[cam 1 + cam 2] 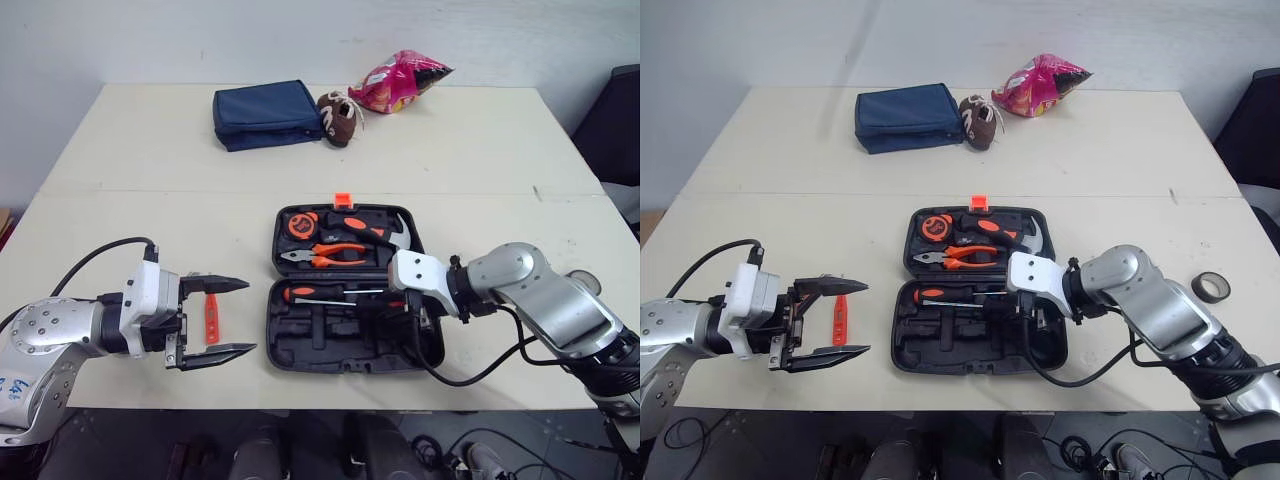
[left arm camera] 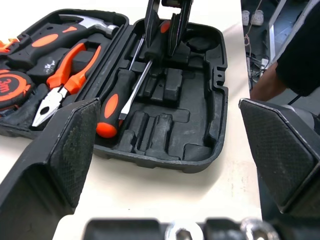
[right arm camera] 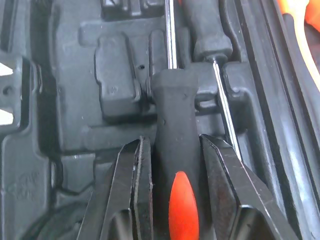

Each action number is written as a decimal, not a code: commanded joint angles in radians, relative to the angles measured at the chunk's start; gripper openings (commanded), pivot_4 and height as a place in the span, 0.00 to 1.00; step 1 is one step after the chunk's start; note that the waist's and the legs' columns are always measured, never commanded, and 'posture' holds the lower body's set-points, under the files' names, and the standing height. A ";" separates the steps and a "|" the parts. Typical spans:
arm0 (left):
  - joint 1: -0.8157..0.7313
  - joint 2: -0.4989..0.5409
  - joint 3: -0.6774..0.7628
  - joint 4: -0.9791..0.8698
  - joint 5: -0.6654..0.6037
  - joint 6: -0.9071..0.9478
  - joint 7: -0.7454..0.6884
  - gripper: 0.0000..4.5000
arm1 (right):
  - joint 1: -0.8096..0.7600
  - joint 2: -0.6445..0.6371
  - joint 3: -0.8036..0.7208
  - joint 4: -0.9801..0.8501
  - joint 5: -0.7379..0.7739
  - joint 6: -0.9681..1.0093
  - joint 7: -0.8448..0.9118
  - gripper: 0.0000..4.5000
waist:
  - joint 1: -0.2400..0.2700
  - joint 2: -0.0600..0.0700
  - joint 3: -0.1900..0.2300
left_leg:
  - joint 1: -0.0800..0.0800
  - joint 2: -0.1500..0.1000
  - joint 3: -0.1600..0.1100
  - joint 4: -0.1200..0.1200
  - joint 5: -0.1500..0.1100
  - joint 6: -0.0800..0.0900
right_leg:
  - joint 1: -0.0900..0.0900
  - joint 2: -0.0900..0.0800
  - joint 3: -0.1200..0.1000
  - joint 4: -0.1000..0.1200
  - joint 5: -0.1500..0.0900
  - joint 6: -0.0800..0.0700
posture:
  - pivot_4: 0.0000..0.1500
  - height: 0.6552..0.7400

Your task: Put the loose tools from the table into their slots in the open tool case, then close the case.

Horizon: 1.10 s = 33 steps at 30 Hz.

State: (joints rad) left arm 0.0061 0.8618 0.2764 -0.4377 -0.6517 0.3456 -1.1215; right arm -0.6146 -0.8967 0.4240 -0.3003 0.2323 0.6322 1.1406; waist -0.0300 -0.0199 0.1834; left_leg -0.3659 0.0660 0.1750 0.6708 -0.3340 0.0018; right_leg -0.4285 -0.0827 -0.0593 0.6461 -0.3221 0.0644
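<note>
My head's two eyes look forward and down on the tool case (image 1: pixel 340 345) from above its near edge, and both share the case and the table (image 1: pixel 120 150) around it. My left wrist camera looks low from the case's left side across both trays. My right wrist camera sits close inside the near tray, along my right gripper (image 3: pixel 172 145) clamped on a screwdriver (image 3: pixel 175 115) that the left wrist view shares.

Silver arms (image 1: pixel 50 332) wear white wrists (image 1: pixel 150 296), black end effectors (image 1: pixel 248 316).
</note>
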 commanded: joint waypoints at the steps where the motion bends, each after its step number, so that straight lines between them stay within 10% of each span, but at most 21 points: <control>1: 0.012 0.000 0.023 -0.031 -0.018 0.006 0.009 1.00 | -0.007 -0.021 -0.004 0.026 -0.047 -0.023 0.024 0.22 | 0.000 0.000 0.000 | 0.000 0.000 0.000 0.001 0.000 0.000 | 0.000 0.000 0.000 0.000 0.000 0.000 | 1.00 1.00; 33: -0.003 -0.020 -0.017 -0.029 0.001 0.007 0.035 1.00 | -0.050 -0.023 -0.007 0.028 -0.088 0.054 0.099 0.22 | 0.001 -0.001 -0.001 | -0.004 0.000 -0.003 0.010 -0.004 0.004 | 0.001 -0.003 -0.005 0.002 0.001 0.001 | 1.00 1.00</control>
State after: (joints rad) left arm 0.0080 0.8444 0.2562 -0.4566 -0.6503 0.3657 -1.0848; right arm -0.6604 -0.9051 0.4082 -0.2676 0.1683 0.6907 1.2322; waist -0.0292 -0.0208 0.1829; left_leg -0.3700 0.0657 0.1720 0.6808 -0.3376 0.0062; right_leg -0.4274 -0.0859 -0.0638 0.6486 -0.3215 0.0653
